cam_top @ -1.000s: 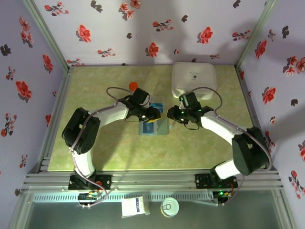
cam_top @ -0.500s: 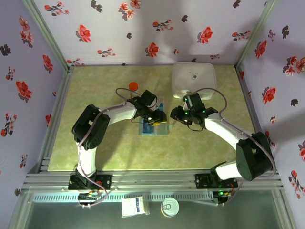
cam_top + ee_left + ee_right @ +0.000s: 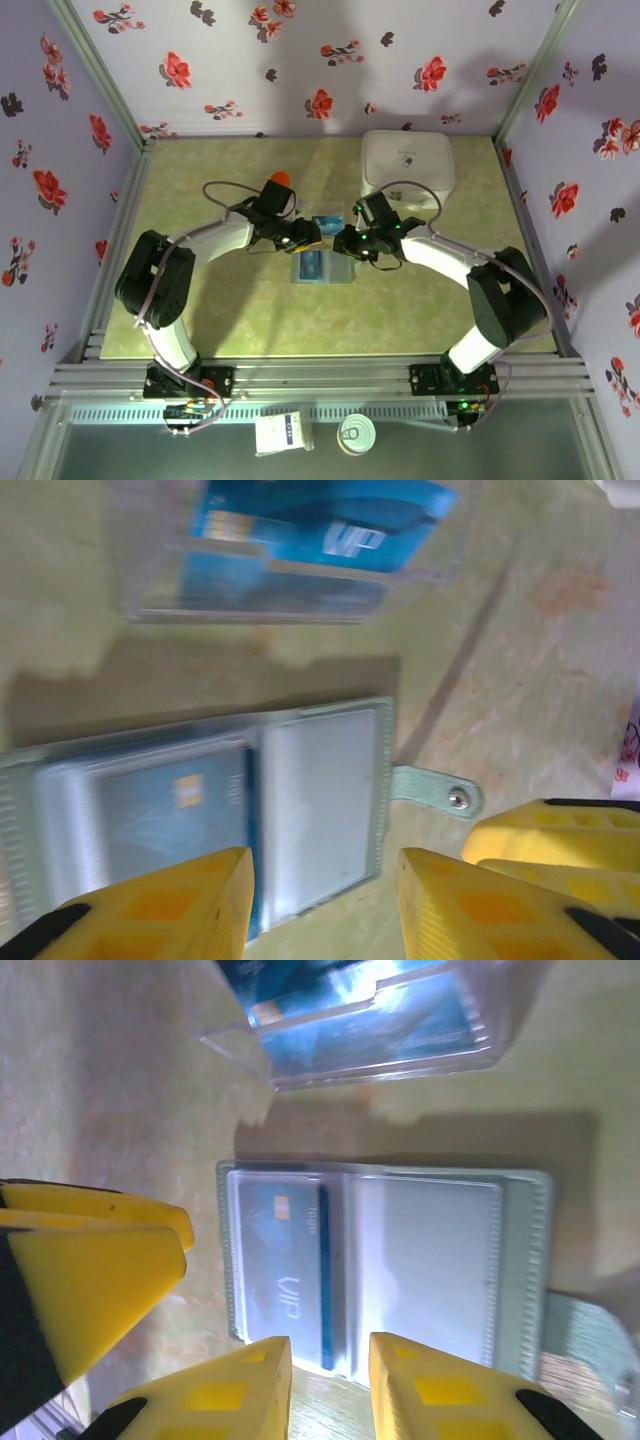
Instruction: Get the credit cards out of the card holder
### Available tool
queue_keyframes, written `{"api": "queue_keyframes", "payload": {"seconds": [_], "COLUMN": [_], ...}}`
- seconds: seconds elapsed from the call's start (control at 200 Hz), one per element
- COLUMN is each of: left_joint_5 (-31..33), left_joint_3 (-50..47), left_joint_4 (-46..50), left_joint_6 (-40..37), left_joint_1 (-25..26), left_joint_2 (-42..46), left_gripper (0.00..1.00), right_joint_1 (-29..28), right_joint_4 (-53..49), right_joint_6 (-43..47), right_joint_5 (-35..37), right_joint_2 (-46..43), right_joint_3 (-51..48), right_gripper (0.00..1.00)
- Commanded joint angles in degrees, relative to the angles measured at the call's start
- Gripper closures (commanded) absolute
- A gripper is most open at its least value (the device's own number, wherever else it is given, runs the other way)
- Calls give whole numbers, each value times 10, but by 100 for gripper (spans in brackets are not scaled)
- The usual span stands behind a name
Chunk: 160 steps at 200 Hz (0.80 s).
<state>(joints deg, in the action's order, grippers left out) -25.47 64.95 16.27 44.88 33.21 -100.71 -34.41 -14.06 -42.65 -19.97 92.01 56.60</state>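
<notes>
The grey-blue card holder (image 3: pixel 322 268) lies open and flat at mid-table, its snap strap (image 3: pixel 436 790) sticking out sideways. A blue credit card (image 3: pixel 285 1260) sits in one clear pocket; the pocket beside it (image 3: pixel 425 1270) looks empty. Another blue card (image 3: pixel 320 525) lies in a clear plastic box (image 3: pixel 328 221) just beyond the holder. My left gripper (image 3: pixel 303 237) hovers over the holder's edge, open, nothing between its fingers (image 3: pixel 165 910). My right gripper (image 3: pixel 347 243) faces it from the other side, its jaws a narrow gap apart over the holder's fold (image 3: pixel 330 1390), gripping nothing.
A white zip case (image 3: pixel 407 165) stands at the back right. An orange-capped bottle (image 3: pixel 280 181) sits behind my left arm. Floral walls close in the table on three sides. The two grippers hang close together, each one's yellow fingers (image 3: pixel 90 1260) in the other's view.
My left gripper has pulled back to the left, off the holder's middle. My right gripper has moved left, closer to the holder. The holder has stayed put.
</notes>
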Motion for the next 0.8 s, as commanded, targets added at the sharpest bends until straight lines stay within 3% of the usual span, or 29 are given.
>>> {"api": "queue_keyframes", "payload": {"seconds": [0.0, 0.32, 0.795], "left_joint_5": [3, -21, 4], "left_joint_3": [-34, -68, -74], "left_joint_4": [8, -13, 13], "left_joint_6": [-21, -30, -44], "left_joint_1": [-17, -30, -32], "left_joint_2": [11, -16, -38], "left_gripper": [59, 70, 81], "right_joint_1": [-16, -41, -42], "right_joint_4": [19, 43, 56], "right_joint_6": [-11, -16, -15], "right_joint_5": [-17, -43, -64], "right_joint_2": [35, 106, 143], "right_joint_3": [28, 57, 60], "right_gripper": [73, 74, 77]}}
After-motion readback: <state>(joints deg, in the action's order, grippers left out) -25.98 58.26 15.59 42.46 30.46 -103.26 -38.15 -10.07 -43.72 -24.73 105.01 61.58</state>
